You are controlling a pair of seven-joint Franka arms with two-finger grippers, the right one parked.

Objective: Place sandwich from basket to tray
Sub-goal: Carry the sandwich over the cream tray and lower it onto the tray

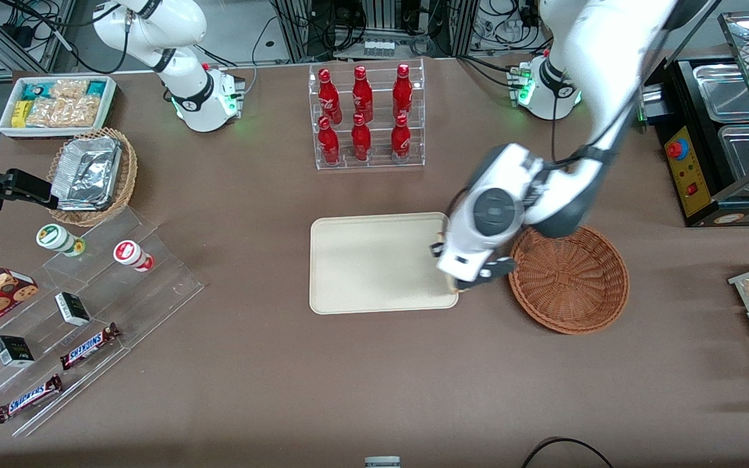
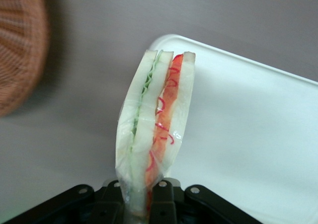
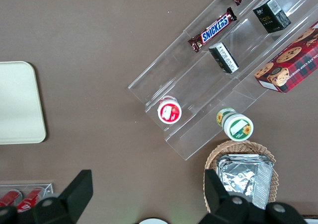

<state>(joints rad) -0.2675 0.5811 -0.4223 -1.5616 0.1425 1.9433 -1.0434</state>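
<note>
Gripper point(image 2: 141, 196) clamped on sandwich point(image 2: 155, 119) above tray point(image 1: 374, 260) edge, basket point(image 1: 573, 283) just beside, bottle rack point(image 1: 367, 117) well apart.

My brown desk point(image 1: 270, 364) under even light

Equipment racks and tangled black cables point(image 1: 381, 26) line the edge farthest from the front camera; a black metal-tray appliance point(image 1: 719, 136) stands at my end.

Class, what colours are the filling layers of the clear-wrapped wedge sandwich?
Green and red-orange, between white bread; the wedge sandwich in the gripper shows best in the left wrist view.
</note>
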